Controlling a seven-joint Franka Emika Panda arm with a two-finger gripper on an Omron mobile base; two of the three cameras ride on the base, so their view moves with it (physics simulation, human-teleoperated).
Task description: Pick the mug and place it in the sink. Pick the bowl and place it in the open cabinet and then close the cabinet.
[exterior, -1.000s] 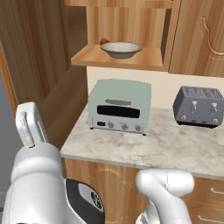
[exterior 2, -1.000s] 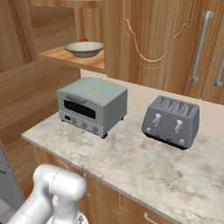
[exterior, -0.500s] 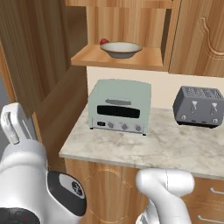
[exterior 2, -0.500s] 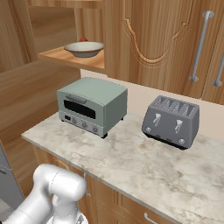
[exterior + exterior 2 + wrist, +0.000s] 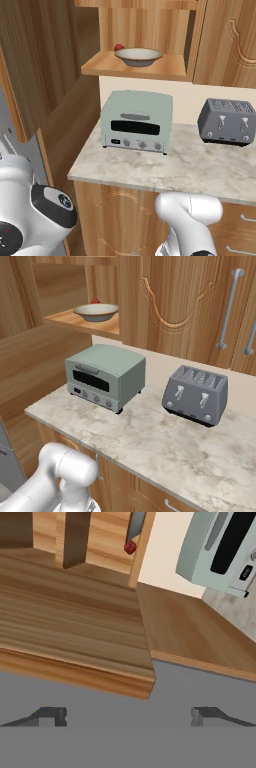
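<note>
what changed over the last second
The arm swung left and slightly up in the left base view; its upper part, raised a second ago, has moved mostly out of frame past the left edge. The claw stayed open and empty. The bowl on the cabinet shelf, toaster oven and toaster stayed put.

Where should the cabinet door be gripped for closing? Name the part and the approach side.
Probably the free vertical edge of the cabinet door, the edge nearest the robot. The door stands swung out to the left of the shelf holding the bowl, and no handle shows on this face, while the slab is thin enough for open jaws to straddle. Come from the left, outside the door, then swing it right.
</note>
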